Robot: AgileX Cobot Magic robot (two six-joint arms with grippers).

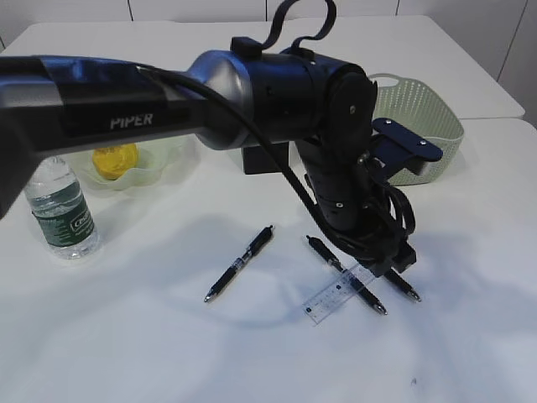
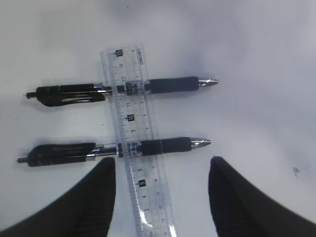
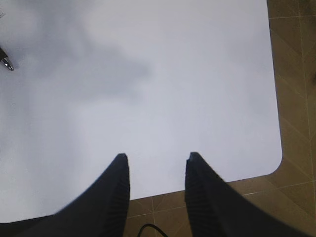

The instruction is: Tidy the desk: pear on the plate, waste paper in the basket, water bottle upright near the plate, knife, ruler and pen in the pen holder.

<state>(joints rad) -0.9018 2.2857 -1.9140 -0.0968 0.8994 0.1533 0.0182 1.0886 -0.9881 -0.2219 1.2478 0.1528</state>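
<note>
- Nearest the exterior camera, the clear plastic ruler [image 2: 135,143] lies flat on the white table [image 1: 168,353], laid across two black pens [image 2: 118,87], so it rests on their barrels and not flush on the surface.
- The left gripper [image 2: 162,197] hangs right above the ruler, its fingers [image 2: 86,202] spread wide on either side of the strip and touching nothing.
- The ruler looks light, thin, stiff and slick; judged from this, a pinch across its narrow width, at the end raised by the pens, gives the pads an edge to catch.
- Both pens under it will probably roll once the ruler lifts, so a slow rise seems wise.
- A third black pen [image 1: 240,262] lies apart to the left.
- The right gripper [image 3: 154,192] shows only in its wrist view, over bare table near the rounded corner, its fingers [image 3: 111,197] moderately parted and empty.
- Further left stands a water bottle [image 1: 60,208], upright, just beside the pale plate [image 1: 159,164] that carries a yellow item, likely the pear [image 1: 114,159].
- Furthest back, the green woven basket [image 1: 419,117] sits right of a dark box [image 1: 267,159], perhaps the pen holder; mostly hidden by the arm.
</note>
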